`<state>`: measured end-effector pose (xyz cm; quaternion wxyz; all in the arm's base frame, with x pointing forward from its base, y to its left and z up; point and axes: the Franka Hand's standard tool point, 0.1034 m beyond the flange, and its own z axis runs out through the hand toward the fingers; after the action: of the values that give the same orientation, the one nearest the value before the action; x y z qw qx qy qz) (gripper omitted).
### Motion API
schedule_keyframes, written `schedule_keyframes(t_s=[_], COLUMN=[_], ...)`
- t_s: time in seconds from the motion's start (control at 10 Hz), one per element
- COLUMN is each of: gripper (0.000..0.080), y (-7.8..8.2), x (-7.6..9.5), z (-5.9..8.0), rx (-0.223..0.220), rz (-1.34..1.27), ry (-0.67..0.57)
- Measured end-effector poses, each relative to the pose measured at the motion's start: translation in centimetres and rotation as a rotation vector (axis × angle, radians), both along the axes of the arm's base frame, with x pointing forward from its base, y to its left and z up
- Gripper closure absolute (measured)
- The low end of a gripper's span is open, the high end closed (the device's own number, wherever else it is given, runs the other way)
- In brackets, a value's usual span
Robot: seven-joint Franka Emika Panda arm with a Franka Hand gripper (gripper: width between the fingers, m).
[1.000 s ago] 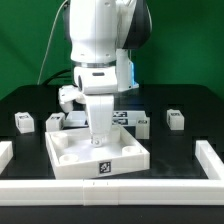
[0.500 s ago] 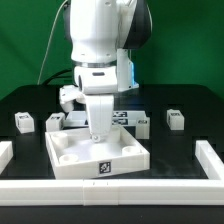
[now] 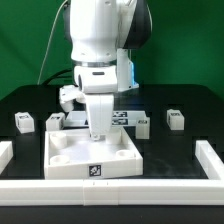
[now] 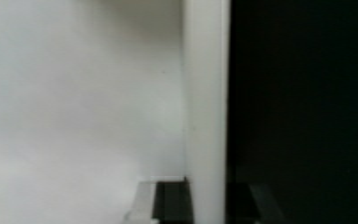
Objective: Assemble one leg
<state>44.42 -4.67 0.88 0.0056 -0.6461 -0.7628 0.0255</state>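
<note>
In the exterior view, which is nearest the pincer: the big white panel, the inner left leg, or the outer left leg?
1. White panel, right below the pincer.
2. Inner leg, on the exterior view's left.
3. Outer leg, farthest left.

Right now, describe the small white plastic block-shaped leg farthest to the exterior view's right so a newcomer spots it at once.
Find the large white square tray-like panel in the middle of the black table. Look past its far corner toward the exterior view's right, where the leg stands alone with a black-and-white tag. No other leg sits farther that way.
</note>
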Motion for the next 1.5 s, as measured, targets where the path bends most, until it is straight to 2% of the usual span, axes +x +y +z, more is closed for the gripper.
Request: schedule_keyframes(t_s=[0.3,0.6,1.2,1.5], gripper=[0.0738,0.0738,0.0738,0.0738], y=[0.2,2.5,10.8,13.4], x=[0.0,0.9,5.2,5.8], z=[0.0,0.1,0.0,0.0], rx=[0.000,0.005,0.034,0.033], rz=[-0.010,-0.073,-0.195,-0.209], ry=[-0.001,-0.013,-0.048,-0.035])
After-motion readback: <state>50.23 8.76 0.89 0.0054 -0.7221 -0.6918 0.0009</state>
